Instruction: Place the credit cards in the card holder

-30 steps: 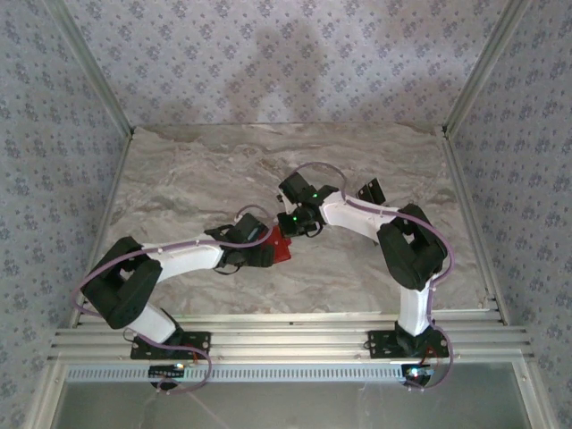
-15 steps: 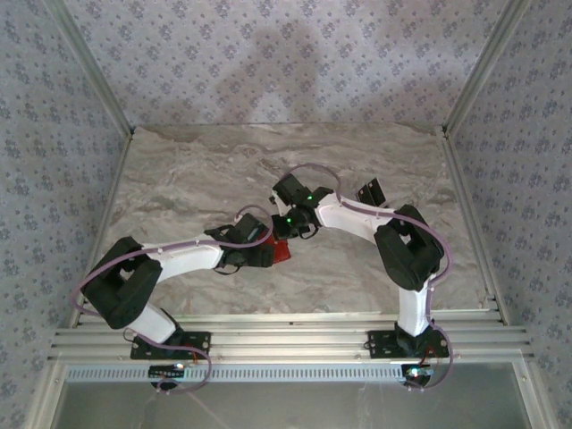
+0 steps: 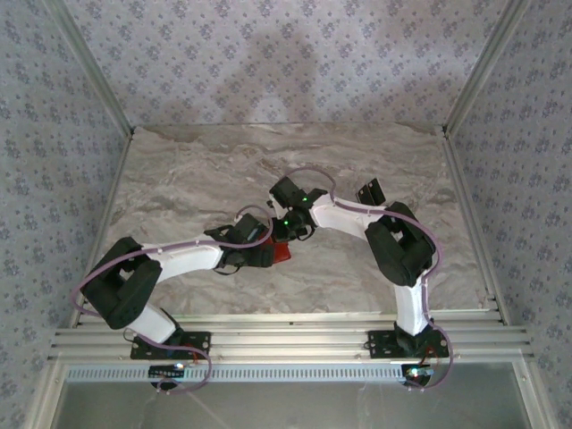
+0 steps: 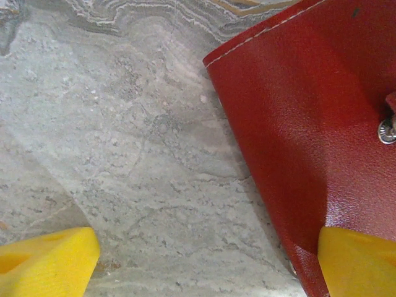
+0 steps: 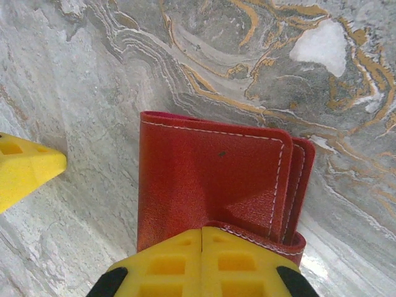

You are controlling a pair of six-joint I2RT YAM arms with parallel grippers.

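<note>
The red card holder [image 5: 210, 179] lies folded shut on the marble table, and it also shows as a red patch [image 3: 282, 253] between the two arms. My right gripper [image 5: 203, 238] is shut, its yellow tips together and resting on the holder's near edge by the red tab [image 5: 281, 238]. My left gripper [image 4: 204, 266] is open and low over the table. Its right finger [image 4: 359, 260] rests on the holder's corner [image 4: 309, 124]; its left finger [image 4: 43, 260] is on bare marble. A small dark pile [image 3: 369, 191], possibly the credit cards, lies behind the right forearm.
The marble table [image 3: 197, 170] is walled by patterned panels on three sides, with a metal rail [image 3: 286, 335] along the near edge. A silver snap stud [image 4: 387, 131] sits on the holder. One of the left gripper's yellow fingers [image 5: 25, 167] stands left of the holder.
The right gripper has slid left and slightly toward the table's near edge over the card holder, covering more of it. The left arm and the holder have stayed put.
</note>
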